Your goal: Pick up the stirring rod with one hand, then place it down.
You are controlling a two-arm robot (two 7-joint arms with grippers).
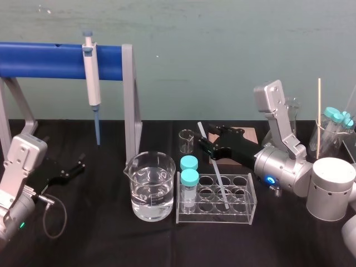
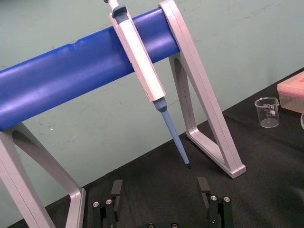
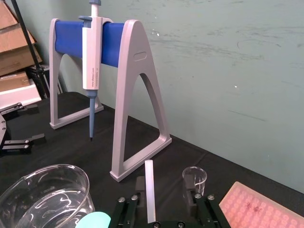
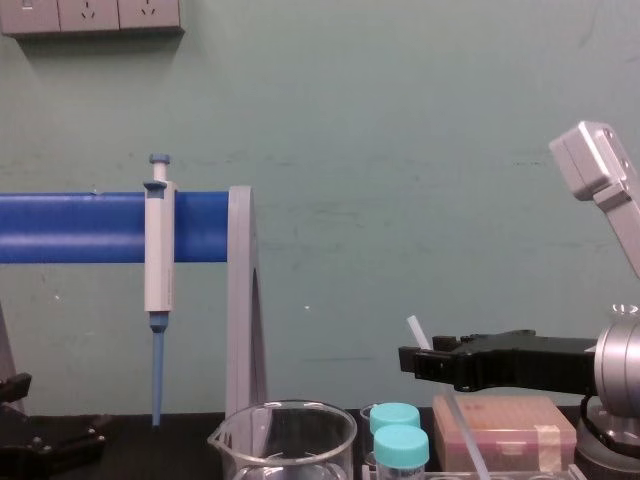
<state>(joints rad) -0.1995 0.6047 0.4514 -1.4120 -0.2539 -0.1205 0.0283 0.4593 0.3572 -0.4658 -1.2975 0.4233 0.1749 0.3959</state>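
Resting low over the black table (image 1: 100,233) at far left, my left gripper (image 1: 77,167) is idle, its two fingers (image 2: 116,188) spread wide with nothing between them. Behind it stands the pipette stand (image 1: 50,60), a blue bar on grey legs, with the white-and-blue pipette (image 1: 92,83) hanging from it, tip down. Right of the stand's leg sits a large glass beaker (image 1: 136,192) holding clear liquid, and farther back a small empty beaker (image 1: 186,142). Next comes the clear tube rack (image 1: 245,208), with two teal-capped tubes (image 1: 189,181) in its left wells.

The stirring rod (image 1: 218,181) leans in this rack: its lower end stands in one of the right-hand wells and its upper end tilts back and to the left, rising above my right gripper (image 1: 204,139). That gripper reaches in from the right at mid-rod height, above the rack's back edge. From its wrist camera the rod (image 3: 150,190) lies inside the gap, just beside one finger (image 3: 140,183) and well apart from the other, so the jaws are still closing around it, not yet clenched. Behind the gripper lies a pink tip box (image 1: 247,136).
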